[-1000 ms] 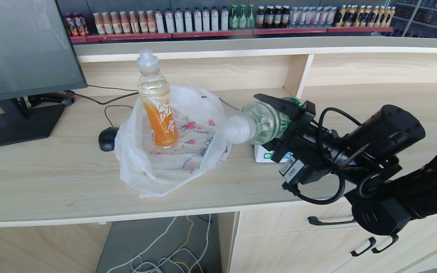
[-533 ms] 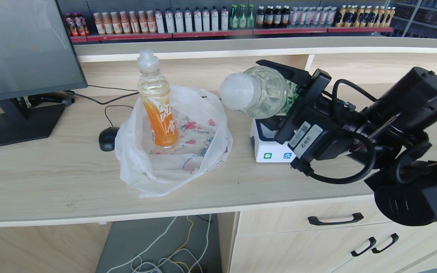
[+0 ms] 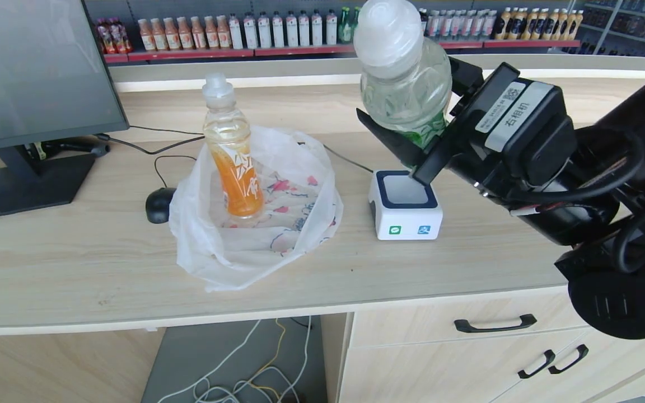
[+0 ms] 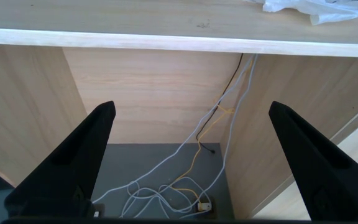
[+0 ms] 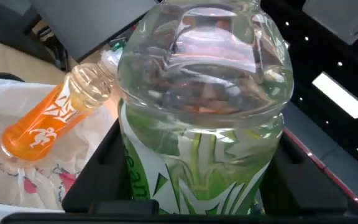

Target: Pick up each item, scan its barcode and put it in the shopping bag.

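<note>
The white plastic shopping bag [image 3: 255, 246] lies open on the wooden counter [image 3: 76, 268] and holds one orange drink bottle [image 3: 233, 151], standing upright with its pale cap at 12 o'clock; the wrist view shows the same bottle [image 5: 55, 118] over the bag's printed lining [image 5: 17, 180]. At 3 o'clock from the bag, just beside it, sits the small white scanner [image 3: 405, 204], its dark window facing up. The right gripper [image 3: 409, 106] is clamped around a clear bottle with a green label [image 3: 401, 73], gripping it at the label, cap tilted toward 11 o'clock; the bottle hangs in the air at 12 o'clock from the scanner, apart from it. A black mouse [image 3: 159, 205] rests at 9 o'clock from the bag. The left gripper [image 4: 191, 109] has its fingers spread wide and grasps nothing, in front of and above the counter edge, facing loose cables [image 4: 185, 180]
</note>
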{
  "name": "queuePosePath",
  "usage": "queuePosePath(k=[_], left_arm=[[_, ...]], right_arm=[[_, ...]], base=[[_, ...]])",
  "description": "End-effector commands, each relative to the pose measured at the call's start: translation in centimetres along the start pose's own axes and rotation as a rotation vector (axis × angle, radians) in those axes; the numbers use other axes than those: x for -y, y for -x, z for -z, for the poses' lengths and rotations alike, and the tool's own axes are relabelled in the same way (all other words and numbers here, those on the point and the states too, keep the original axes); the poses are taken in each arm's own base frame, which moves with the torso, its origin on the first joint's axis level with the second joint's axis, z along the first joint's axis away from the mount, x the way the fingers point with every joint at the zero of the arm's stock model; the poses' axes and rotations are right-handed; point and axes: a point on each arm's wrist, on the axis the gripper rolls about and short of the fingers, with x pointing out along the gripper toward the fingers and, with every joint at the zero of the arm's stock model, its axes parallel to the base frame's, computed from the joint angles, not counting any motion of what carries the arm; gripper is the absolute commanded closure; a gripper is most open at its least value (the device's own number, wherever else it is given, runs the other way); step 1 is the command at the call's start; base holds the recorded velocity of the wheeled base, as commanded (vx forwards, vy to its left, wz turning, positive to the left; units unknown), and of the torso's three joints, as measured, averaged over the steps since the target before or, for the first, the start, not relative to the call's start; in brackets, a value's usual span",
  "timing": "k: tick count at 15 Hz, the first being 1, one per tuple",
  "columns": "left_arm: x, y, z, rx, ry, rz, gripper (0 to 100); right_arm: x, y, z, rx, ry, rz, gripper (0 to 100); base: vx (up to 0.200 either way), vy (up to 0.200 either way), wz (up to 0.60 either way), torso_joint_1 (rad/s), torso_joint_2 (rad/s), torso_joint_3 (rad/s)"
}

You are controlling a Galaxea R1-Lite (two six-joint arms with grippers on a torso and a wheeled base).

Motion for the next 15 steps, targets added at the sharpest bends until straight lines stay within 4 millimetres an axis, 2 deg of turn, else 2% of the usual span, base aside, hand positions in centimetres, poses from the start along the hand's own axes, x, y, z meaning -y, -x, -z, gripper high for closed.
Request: queuePosePath(k=[1, 2, 4, 7, 11, 15], left_arm=[[0.0, 0.0, 0.0, 0.0, 0.0, 0.001, 0], [0.0, 0.0, 0.0, 0.0, 0.0, -0.001, 0], [0.0, 0.0, 0.0, 0.0, 0.0, -0.001, 0], [0.0, 0.0, 0.0, 0.0, 0.0, -0.001, 0], [0.0, 0.0, 0.0, 0.0, 0.0, -0.001, 0], [0.0, 0.0, 0.0, 0.0, -0.003, 0.001, 0]], right_arm=[[-0.4, 0.0, 0.3, -0.014, -0.074, 0.005, 100], [-0.4, 0.0, 0.3, -0.014, -0.077, 0.005, 100], [-0.3, -0.1, -0.1, -0.077, -0.242, 0.079, 100], [-0.2, -0.4, -1.9, -0.149, -0.611, 0.271, 100], [-0.5, 0.7, -2.1, -0.141, -0.902, 0.306, 100], [-1.4, 1.2, -0.8, -0.124, -0.89, 0.349, 100]], base=[[0.0, 0.0, 0.0, 0.0, 0.0, 0.0], [0.0, 0.0, 0.0, 0.0, 0.0, 0.0], [0.0, 0.0, 0.0, 0.0, 0.0, 0.0], [0.0, 0.0, 0.0, 0.0, 0.0, 0.0], [0.0, 0.0, 0.0, 0.0, 0.0, 0.0], [0.0, 0.0, 0.0, 0.0, 0.0, 0.0]])
